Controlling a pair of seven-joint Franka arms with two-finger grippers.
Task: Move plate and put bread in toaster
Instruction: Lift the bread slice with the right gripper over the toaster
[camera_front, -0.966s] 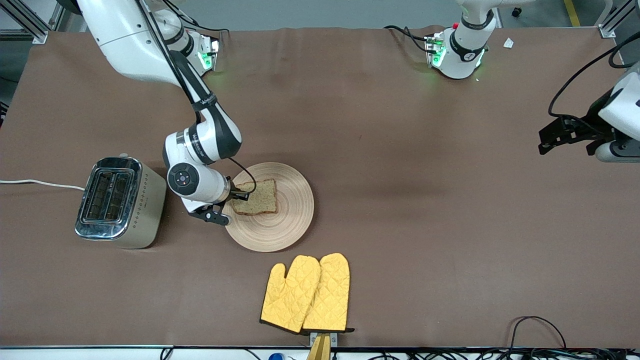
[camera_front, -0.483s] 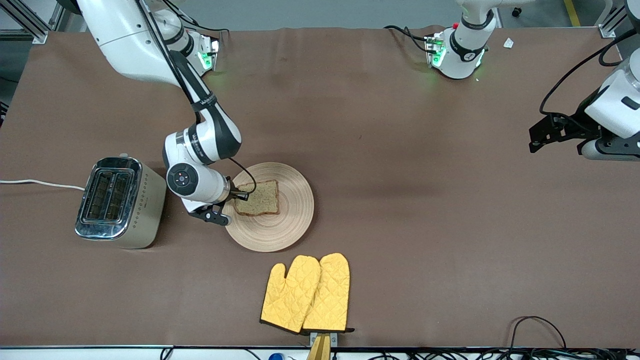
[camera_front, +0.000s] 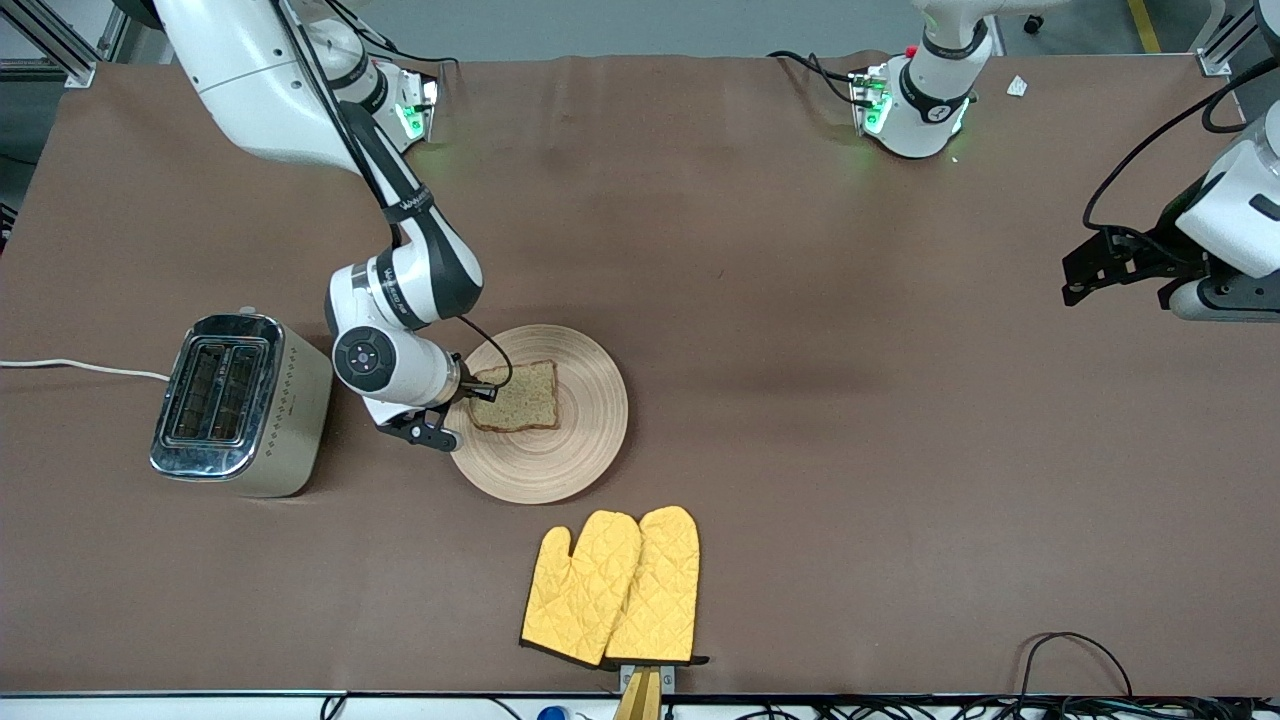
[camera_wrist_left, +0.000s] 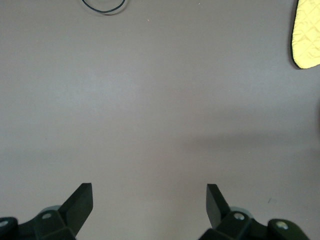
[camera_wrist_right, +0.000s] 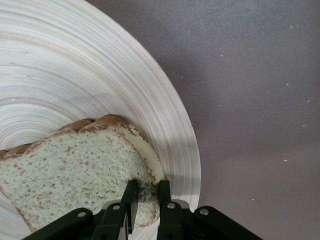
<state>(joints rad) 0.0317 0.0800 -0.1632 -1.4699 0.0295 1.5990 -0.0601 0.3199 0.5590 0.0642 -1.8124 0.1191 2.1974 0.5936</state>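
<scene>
1. Front view: the plate (camera_front: 540, 413), a wide round disc of pale wood cut with ring grooves, lies on the brown table (camera_front: 800, 400) near its middle. The bread (camera_front: 515, 396), a roughly square brown speckled slice with a darker crust, rests on the plate's part toward the toaster (camera_front: 240, 403). The toaster, chrome-topped with two slots and cream dotted sides, stands beside the plate toward the right arm's end, its white cord (camera_front: 80, 368) trailing off the table edge.
2. Same view: the right gripper (camera_front: 478, 393) is at the bread's edge. Two yellow oven mitts (camera_front: 612, 587) lie nearer the camera than the plate. The left gripper (camera_front: 1075, 283) waits over bare table at the left arm's end.
3. Left wrist view: the left gripper (camera_wrist_left: 149, 200) has its fingers (camera_wrist_left: 80, 200) spread wide over bare table, a mitt corner (camera_wrist_left: 306, 34) at the frame's edge.
4. Right wrist view: the right gripper (camera_wrist_right: 146, 200) is closing at the bread's edge, one finger over the slice's top face and the other just beyond its crust, over the plate (camera_wrist_right: 90, 75).
</scene>
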